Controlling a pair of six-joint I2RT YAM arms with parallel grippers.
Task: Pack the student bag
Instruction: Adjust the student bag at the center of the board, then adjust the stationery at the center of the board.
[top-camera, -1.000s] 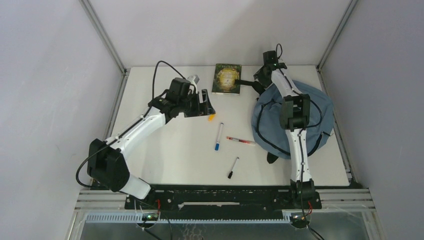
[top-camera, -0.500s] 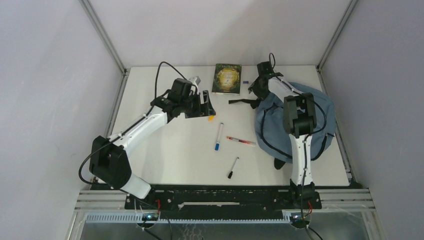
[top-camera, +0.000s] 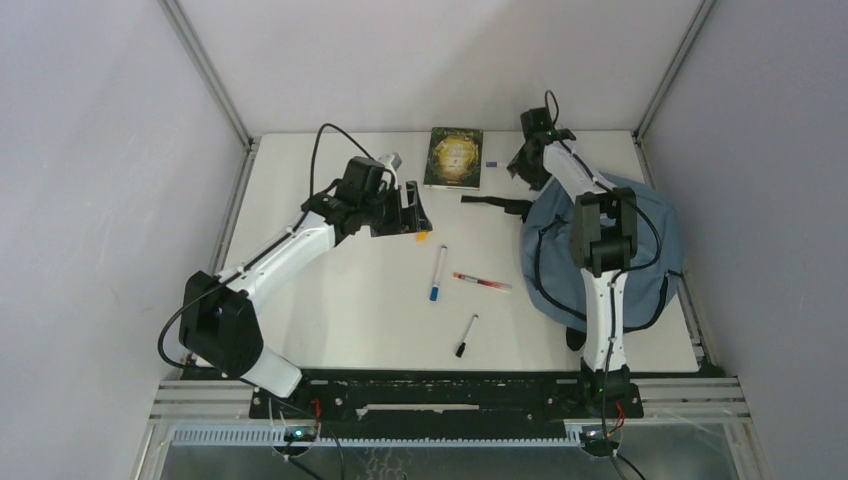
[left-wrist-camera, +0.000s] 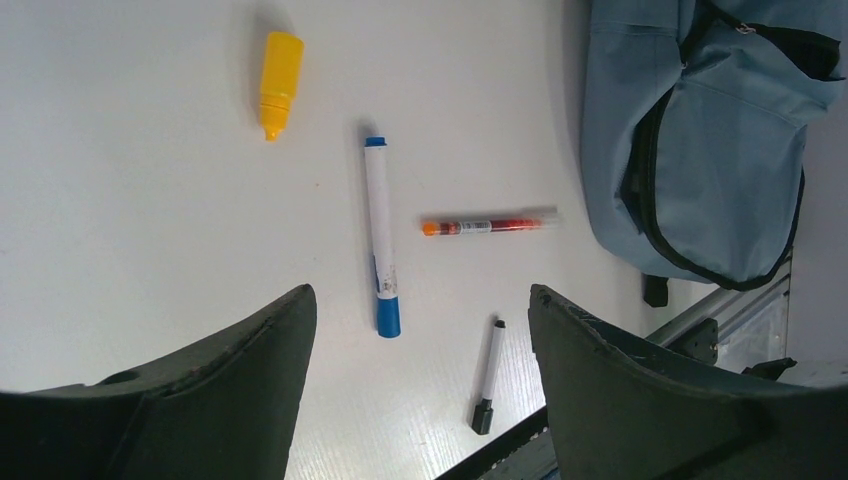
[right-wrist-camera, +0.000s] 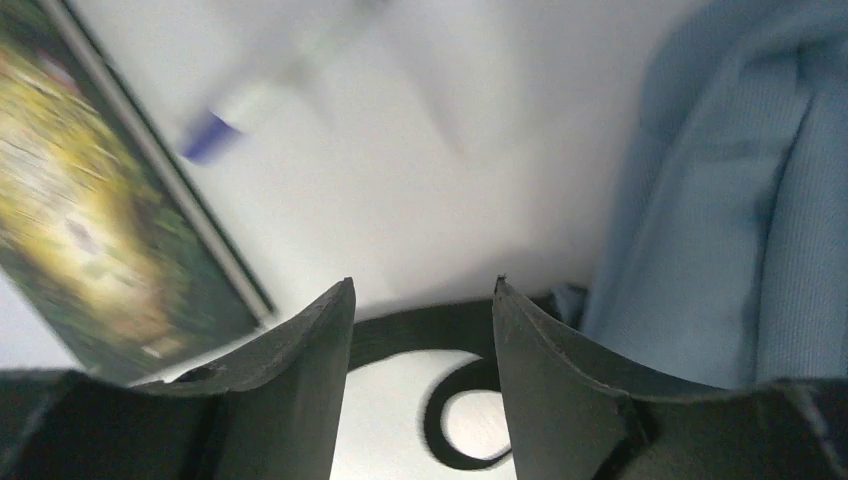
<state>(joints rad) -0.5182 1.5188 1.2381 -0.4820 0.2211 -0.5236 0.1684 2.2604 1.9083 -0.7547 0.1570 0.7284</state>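
The blue-grey student bag (top-camera: 640, 250) lies flat at the table's right side, with a black strap (top-camera: 495, 203) trailing left from its top. My right gripper (top-camera: 527, 165) hovers at the bag's far left corner. In the right wrist view it (right-wrist-camera: 422, 290) is open, and the strap (right-wrist-camera: 440, 325) and a loop of cord lie on the table below the gap, with bag fabric (right-wrist-camera: 740, 200) to the right. My left gripper (top-camera: 412, 208) is open and empty over the table's middle left. In its wrist view (left-wrist-camera: 422, 300) it looks down on the pens and the bag (left-wrist-camera: 700, 140).
A green-and-gold book (top-camera: 455, 157) lies at the back centre, with a small purple-tipped item (top-camera: 490, 163) beside it. A yellow highlighter (top-camera: 423, 236), a blue marker (top-camera: 438, 272), a red pen (top-camera: 481, 282) and a small black marker (top-camera: 466, 335) lie mid-table. Metal rails edge the table.
The bag has slid to the right and toward the near edge, and its strap now lies stretched out on the table. My right gripper has shifted slightly at the back. The left arm has barely moved.
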